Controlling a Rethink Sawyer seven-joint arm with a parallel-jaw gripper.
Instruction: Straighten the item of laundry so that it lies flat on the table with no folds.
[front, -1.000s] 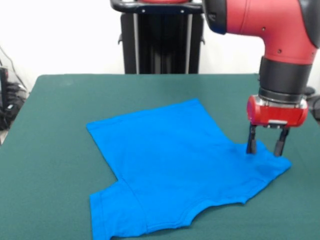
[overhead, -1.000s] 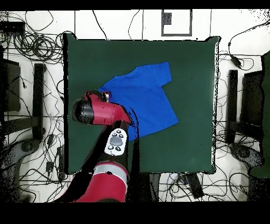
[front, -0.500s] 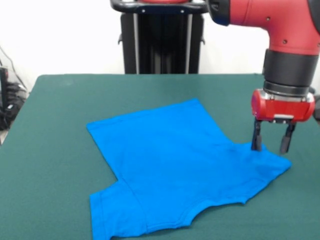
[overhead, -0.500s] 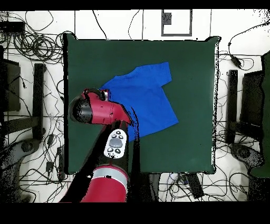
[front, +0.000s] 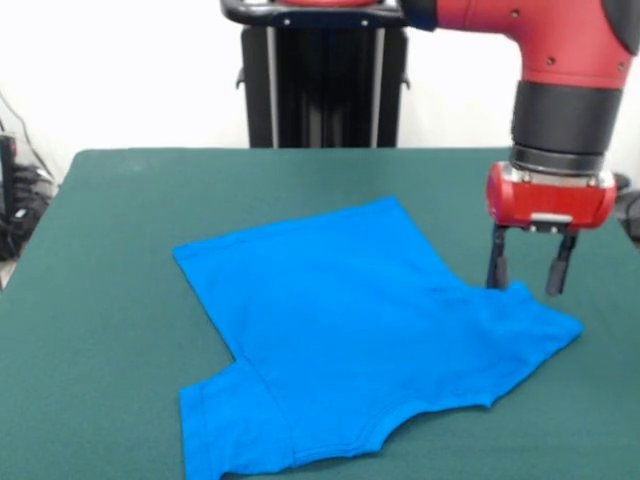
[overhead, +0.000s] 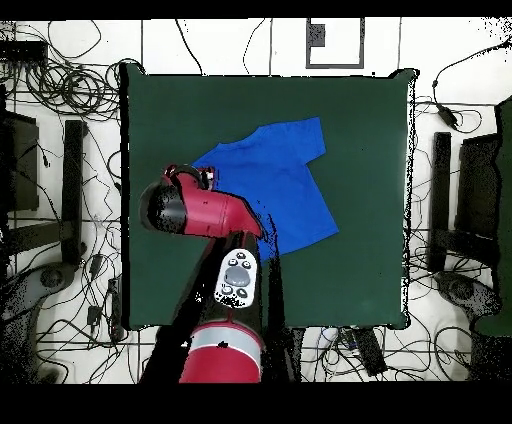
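Observation:
The item of laundry is a bright blue short-sleeved T-shirt spread across the dark green table. It lies mostly flat, with soft wrinkles near its right sleeve. In the front view my gripper hangs open just above that right sleeve's upper edge, holding nothing. In the overhead view the item of laundry lies near the table's middle, and the red arm covers its left lower part and hides the gripper.
The black pedestal stands behind the table's far edge. Tangled cables and dark stands lie on the floor around the table.
My gripper has lifted off the right sleeve and shifted slightly left and toward the far side. The shirt lies where it was.

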